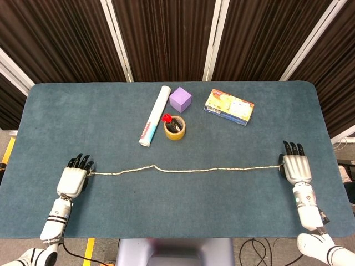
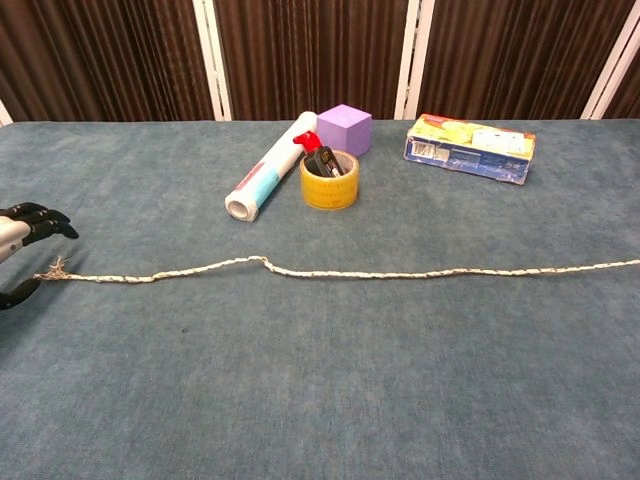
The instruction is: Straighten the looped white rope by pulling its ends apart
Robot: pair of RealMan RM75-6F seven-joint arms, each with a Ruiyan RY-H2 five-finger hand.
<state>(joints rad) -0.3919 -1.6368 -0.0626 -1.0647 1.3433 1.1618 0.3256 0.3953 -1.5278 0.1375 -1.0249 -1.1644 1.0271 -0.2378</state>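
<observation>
The white rope (image 1: 183, 169) lies stretched across the near part of the blue table, with one small bump left of its middle (image 2: 262, 262). My left hand (image 1: 73, 178) rests at the rope's left end. In the chest view its fingers (image 2: 35, 215) and thumb are spread apart, and the frayed rope tip (image 2: 55, 270) lies loose between them. My right hand (image 1: 295, 166) sits at the rope's right end with its fingers stretched out. The rope reaches the thumb side of that hand, but the contact is too small to make out. The chest view does not show the right hand.
At the back middle of the table lie a white tube (image 1: 154, 115), a purple cube (image 1: 180, 99) and a yellow tape roll (image 1: 175, 127) holding a red-topped item. A yellow box (image 1: 229, 107) sits to their right. Dark curtains hang behind the table (image 1: 50, 122).
</observation>
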